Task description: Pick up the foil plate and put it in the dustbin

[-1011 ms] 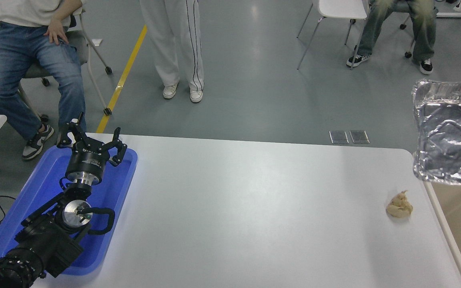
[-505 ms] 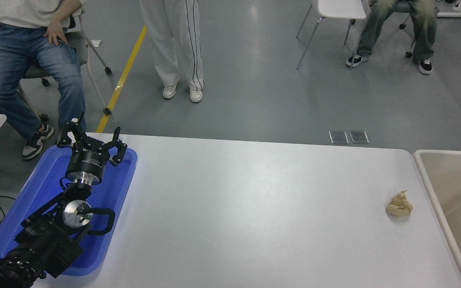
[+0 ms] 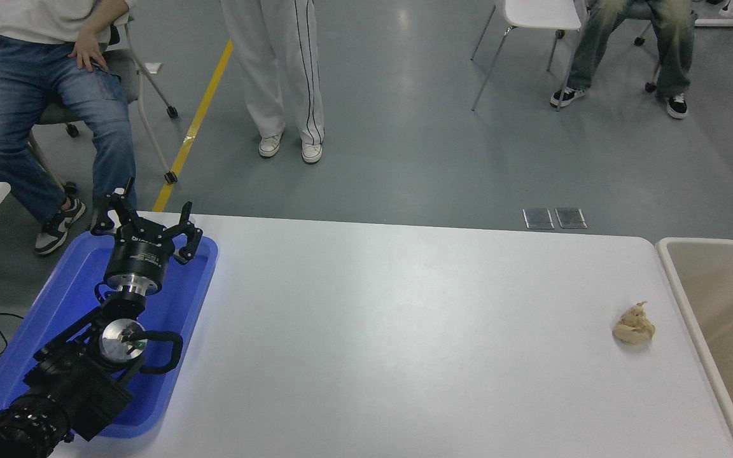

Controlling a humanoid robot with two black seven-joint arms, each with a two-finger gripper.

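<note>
The foil plate is out of view. The dustbin is a large beige bin with a thick pale rim, standing against the table's right edge and cut off by the picture's right side; the part of its inside that shows holds nothing. My left gripper is open, parked over the blue tray at the lower left. My right arm and gripper are out of view.
A shallow blue plastic tray lies at the table's left under the left arm. A small beige lumpy wad sits on the white table near the bin. People sit and stand beyond the far edge.
The foil plate, held above the bin at the right edge a second ago, moved right and out of the picture. The left arm has not moved.
</note>
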